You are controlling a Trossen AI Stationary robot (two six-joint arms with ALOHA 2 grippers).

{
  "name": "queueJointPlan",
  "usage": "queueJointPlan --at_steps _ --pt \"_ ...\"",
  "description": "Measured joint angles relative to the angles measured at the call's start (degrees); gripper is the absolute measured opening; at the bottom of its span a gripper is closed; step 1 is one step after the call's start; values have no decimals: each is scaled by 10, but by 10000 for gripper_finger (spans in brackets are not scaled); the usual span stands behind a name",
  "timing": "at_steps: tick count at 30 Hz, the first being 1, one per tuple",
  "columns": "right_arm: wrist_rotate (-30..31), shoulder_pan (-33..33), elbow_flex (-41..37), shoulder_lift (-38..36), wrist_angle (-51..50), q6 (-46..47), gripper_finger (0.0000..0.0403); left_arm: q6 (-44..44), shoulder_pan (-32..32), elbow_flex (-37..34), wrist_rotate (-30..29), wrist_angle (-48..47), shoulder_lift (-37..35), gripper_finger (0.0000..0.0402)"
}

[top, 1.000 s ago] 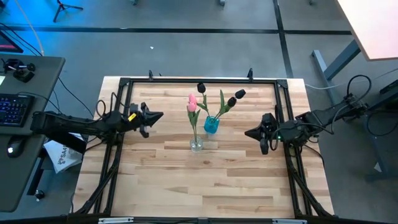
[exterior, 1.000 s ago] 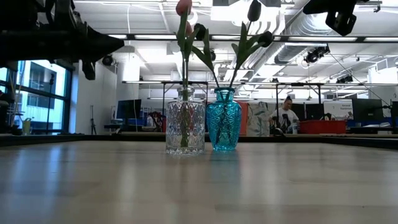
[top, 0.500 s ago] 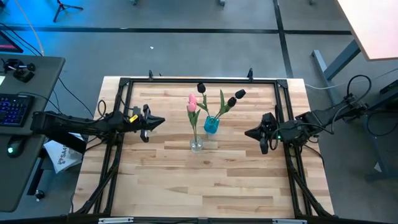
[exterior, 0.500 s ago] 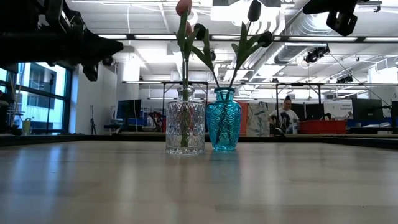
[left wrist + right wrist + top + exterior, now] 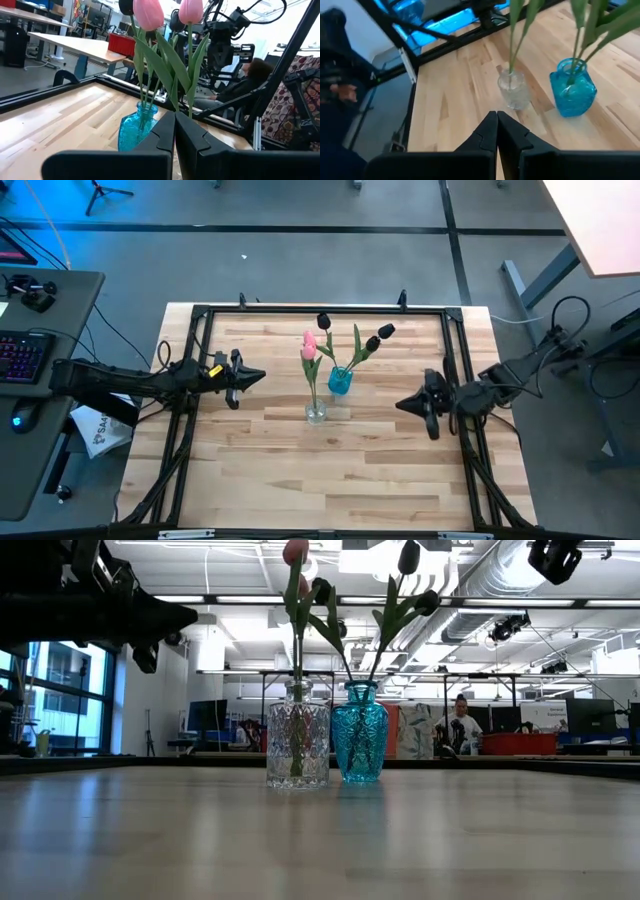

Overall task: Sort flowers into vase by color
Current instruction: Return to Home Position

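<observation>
The left gripper (image 5: 258, 376) is closed, tip against tip, and holds nothing; it hangs above the left side of the wooden table (image 5: 300, 475), aimed across the boards at the vases and well apart from them. The right gripper (image 5: 401, 404) is likewise pressed shut and empty, above the right side of the table and pointing back toward the middle, also well clear of the vases. Between the two arms, near the table's centre, stands a clear glass vase (image 5: 316, 413) with the pink tulips (image 5: 309, 346) in it, their stems upright and the two heads close together above the rim. Just beside it, slightly farther back and to the right in the high view, stands a blue vase (image 5: 340, 381) holding the dark-headed tulips (image 5: 386, 331), whose stems and green leaves fan outward. The right wrist view shows a narrow gap of bare wood between the vases. In the low view a person (image 5: 461, 730) sits in the room beyond the table.
</observation>
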Motion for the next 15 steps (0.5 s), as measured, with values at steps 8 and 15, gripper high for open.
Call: queueJointPlan --at_steps 8,15 --pt "54 47 0 0 -9 -48 0 0 0 0 0 -1 0 0" --pt "-27 -45 -2 0 36 -201 0 0 0 0 0 -2 0 0"
